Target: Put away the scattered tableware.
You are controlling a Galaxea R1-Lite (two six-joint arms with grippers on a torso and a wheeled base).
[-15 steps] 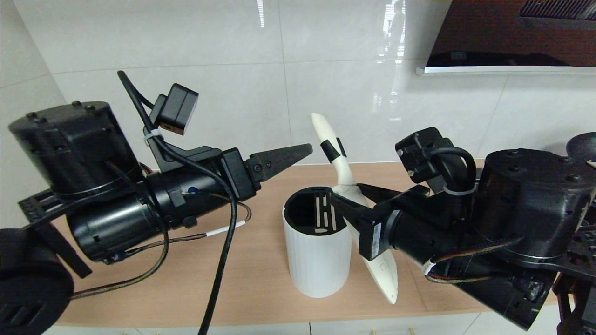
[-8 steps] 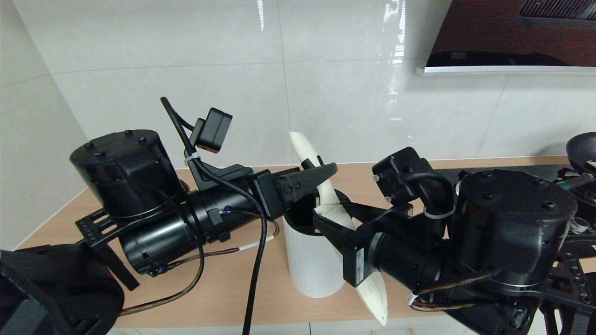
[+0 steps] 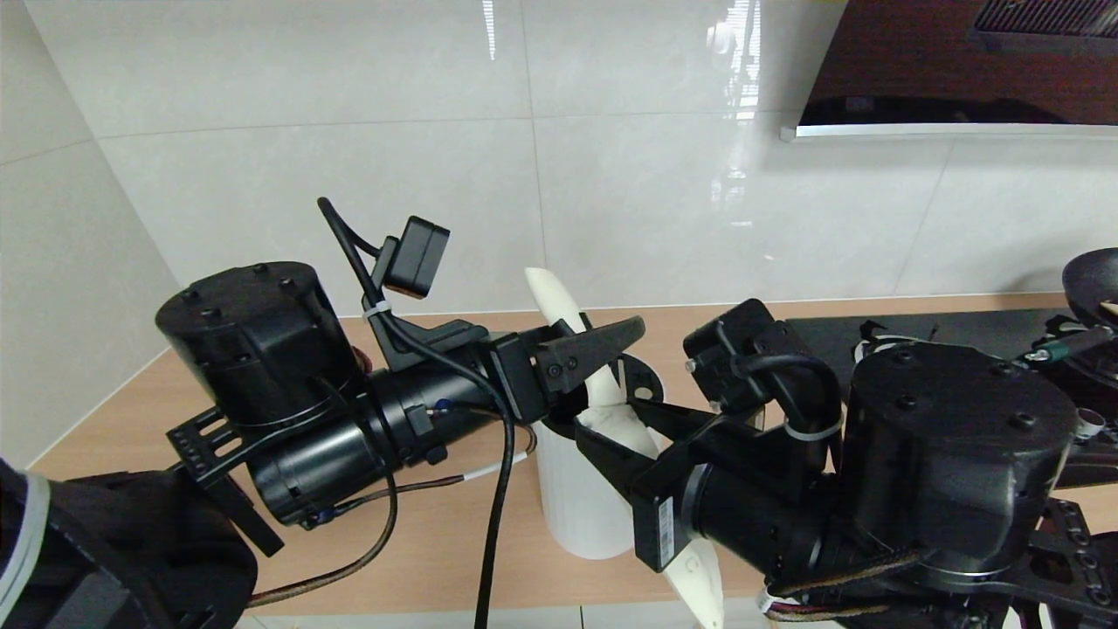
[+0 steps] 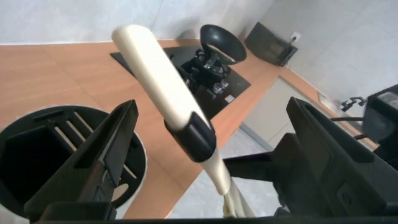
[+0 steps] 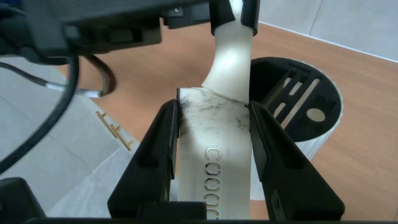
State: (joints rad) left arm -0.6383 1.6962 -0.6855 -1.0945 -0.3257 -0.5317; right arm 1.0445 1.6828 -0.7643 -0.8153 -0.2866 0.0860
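My R claw (image 5: 214,155) is clamped on the spatula (image 3: 548,299) at its blade, just over the holder (image 3: 572,515). Long axis is steeply tilted: handle up twd my left, blade end down. L claw (image 4: 214,146) gapes wide, one jaw each side of the handle, w/o touching.

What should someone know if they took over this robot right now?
Right gripper: shut on the spatula near its blade, holding it tilted beside the holder.
Left gripper: open, one finger on each side of the spatula's handle, not gripping.
Holder: upright on the counter.
Done: spatula is off the counter.
Left: probably close the left gripper on the handle, then stand the spatula in the holder.
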